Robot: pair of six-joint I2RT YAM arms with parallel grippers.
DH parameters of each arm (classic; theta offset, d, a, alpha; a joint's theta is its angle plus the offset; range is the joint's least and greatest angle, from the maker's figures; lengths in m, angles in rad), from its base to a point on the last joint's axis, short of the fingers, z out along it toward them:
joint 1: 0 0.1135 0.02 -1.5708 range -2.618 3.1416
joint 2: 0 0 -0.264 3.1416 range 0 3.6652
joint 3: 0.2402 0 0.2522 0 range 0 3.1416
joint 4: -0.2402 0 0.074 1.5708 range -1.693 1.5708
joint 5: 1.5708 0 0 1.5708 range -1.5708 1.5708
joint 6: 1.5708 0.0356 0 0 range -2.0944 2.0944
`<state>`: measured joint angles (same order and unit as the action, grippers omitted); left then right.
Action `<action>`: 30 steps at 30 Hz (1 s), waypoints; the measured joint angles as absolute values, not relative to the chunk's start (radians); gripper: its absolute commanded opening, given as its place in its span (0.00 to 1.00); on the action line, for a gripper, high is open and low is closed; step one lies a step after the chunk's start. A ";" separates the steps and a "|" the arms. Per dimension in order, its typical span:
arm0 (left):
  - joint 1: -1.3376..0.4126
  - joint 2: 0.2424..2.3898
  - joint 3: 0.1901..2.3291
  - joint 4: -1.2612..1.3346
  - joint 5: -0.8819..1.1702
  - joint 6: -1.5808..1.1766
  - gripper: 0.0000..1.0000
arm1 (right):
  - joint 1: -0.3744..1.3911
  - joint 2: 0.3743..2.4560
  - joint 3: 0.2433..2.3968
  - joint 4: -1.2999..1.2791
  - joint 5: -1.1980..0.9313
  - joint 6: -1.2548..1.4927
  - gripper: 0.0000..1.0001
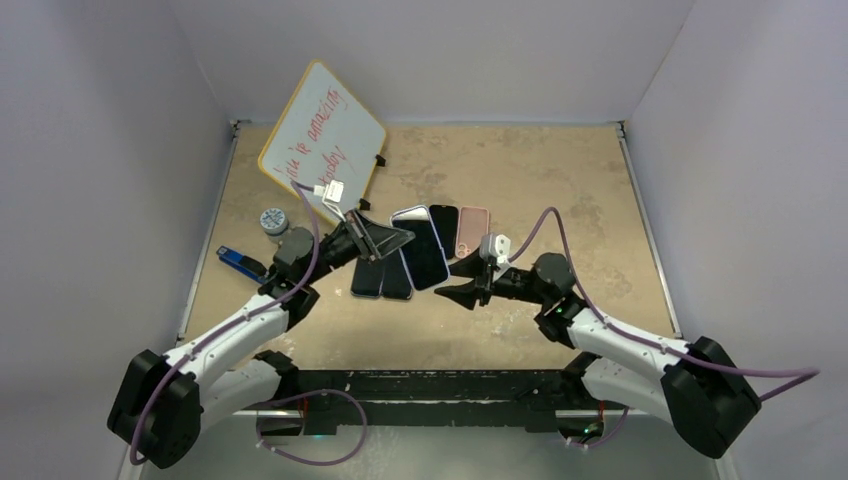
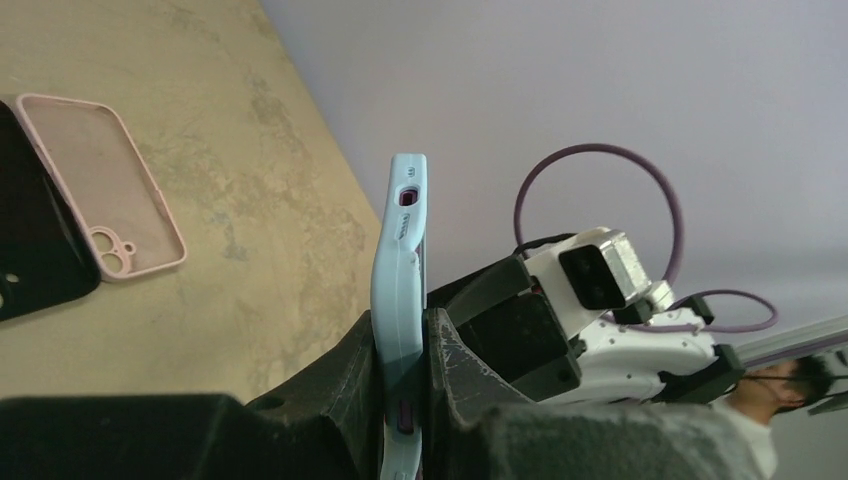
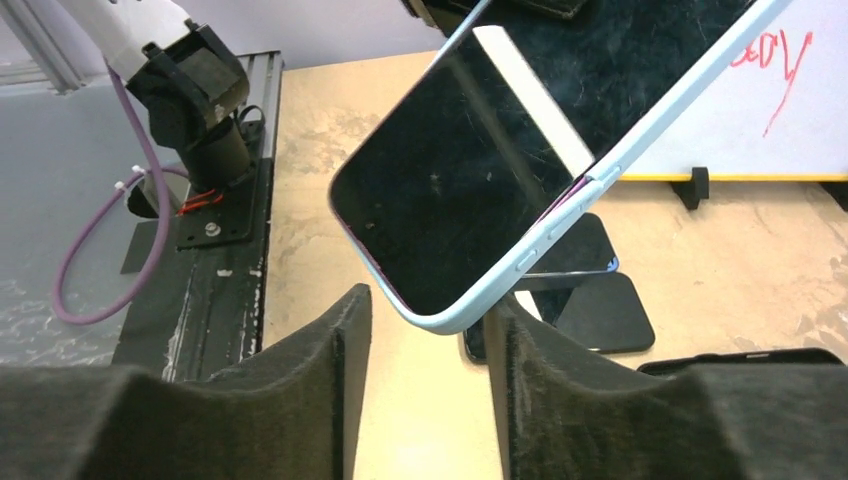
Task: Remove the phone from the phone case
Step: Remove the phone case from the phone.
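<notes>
A phone with a dark screen sits in a light blue case. My left gripper is shut on the case and holds it tilted above the table. In the left wrist view the case shows edge-on, clamped between both fingers of that gripper. My right gripper is open just right of the phone. In the right wrist view the lower corner of the case hangs between the spread fingers of the right gripper, close to the right finger; contact cannot be told.
Dark phones or cases lie under the held phone. A black case and an empty pink case lie to the right; the pink one also shows in the left wrist view. A whiteboard leans at back left. A small jar and a blue object sit at left.
</notes>
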<state>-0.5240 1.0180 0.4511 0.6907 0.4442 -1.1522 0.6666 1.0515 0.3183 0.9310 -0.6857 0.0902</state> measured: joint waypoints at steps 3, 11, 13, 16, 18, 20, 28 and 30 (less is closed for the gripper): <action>-0.511 0.999 0.506 0.584 0.495 -1.046 0.00 | 0.667 1.015 0.331 0.877 -0.708 0.086 0.57; -0.511 0.944 0.624 0.413 0.628 -0.825 0.00 | 0.667 0.999 0.376 0.793 -0.782 0.084 0.54; -0.511 0.940 0.635 0.396 0.655 -0.801 0.00 | 0.667 1.001 0.386 0.791 -0.801 0.084 0.53; -0.511 0.940 0.638 0.378 0.690 -0.773 0.00 | 0.667 1.002 0.400 0.788 -0.827 0.085 0.51; -0.511 0.940 0.638 0.368 0.705 -0.765 0.00 | 0.667 1.004 0.410 0.786 -0.842 0.085 0.49; -0.511 0.940 0.638 0.368 0.722 -0.764 0.00 | 0.667 1.009 0.419 0.786 -0.857 0.085 0.47; -0.511 0.943 0.649 0.368 0.760 -0.763 0.00 | 0.667 1.035 0.445 0.759 -0.910 0.064 0.35; -0.511 0.947 0.656 0.364 0.765 -0.762 0.00 | 0.667 1.042 0.451 0.749 -0.925 0.054 0.31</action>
